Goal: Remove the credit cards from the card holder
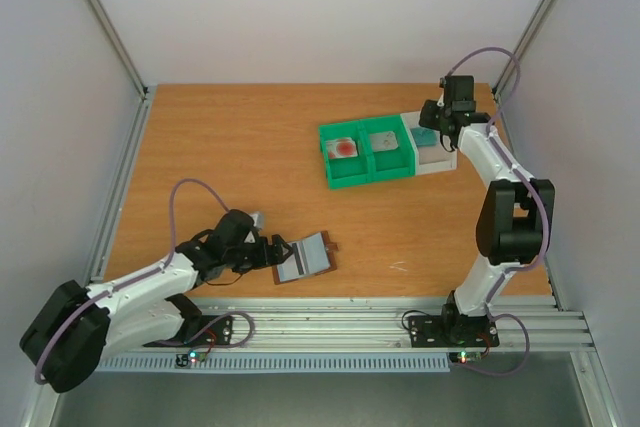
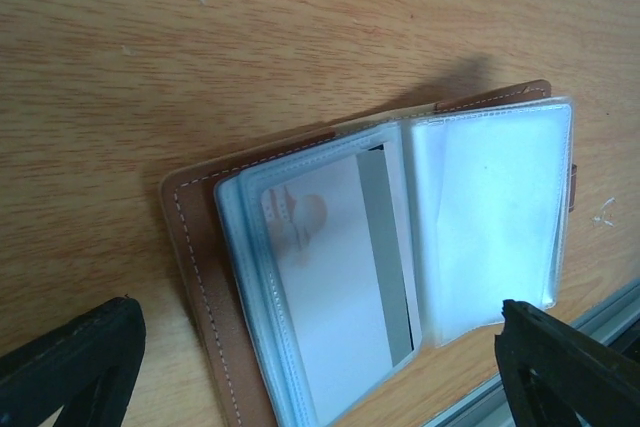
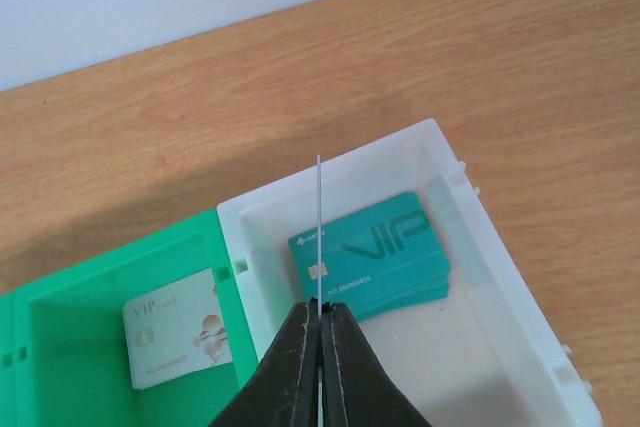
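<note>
Visibly, white tray (image 3: pixel 470 347) holds stacked teal cards (image 3: pixel 375 252).

Two trays on the wooden table (image 1: pixel 220 147)
A green two-compartment tray (image 1: pixel 372 176) and a white tray (image 1: pixel 438 166) stand touching, side by side, far right; a metal rail (image 1: pixel 330 319) runs along the near edge.

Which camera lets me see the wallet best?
The left wrist camera: the open wallet fills it, a card showing in one sleeve. The top camera shows it tiny. The right wrist camera misses it.
</note>
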{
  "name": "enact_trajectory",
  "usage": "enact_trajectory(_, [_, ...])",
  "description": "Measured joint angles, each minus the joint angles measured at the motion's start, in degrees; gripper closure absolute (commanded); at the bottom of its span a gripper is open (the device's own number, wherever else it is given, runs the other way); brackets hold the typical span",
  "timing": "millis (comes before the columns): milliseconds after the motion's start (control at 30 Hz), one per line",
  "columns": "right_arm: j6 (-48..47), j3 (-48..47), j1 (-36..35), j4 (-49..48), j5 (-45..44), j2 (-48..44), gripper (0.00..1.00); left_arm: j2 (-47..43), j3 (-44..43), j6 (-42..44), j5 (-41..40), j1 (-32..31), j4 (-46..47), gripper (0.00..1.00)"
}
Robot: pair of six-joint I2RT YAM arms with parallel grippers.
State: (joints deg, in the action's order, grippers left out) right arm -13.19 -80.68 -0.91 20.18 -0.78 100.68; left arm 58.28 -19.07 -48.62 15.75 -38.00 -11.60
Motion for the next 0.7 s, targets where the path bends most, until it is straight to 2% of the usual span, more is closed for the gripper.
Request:
enact_trajectory(267, [-1.4,-2.7,2.9,0.5,2.2,5.4,0.99,2.9,-0.7,-0.7,2.1,0.0,3.1,0.05])
enact_trajectory(700, [-1.5,-6.6,6.5,1.1,13.5,12.9,0.99,5.7,-3.0,-1.1,4.5,0.0,5.1,0.07])
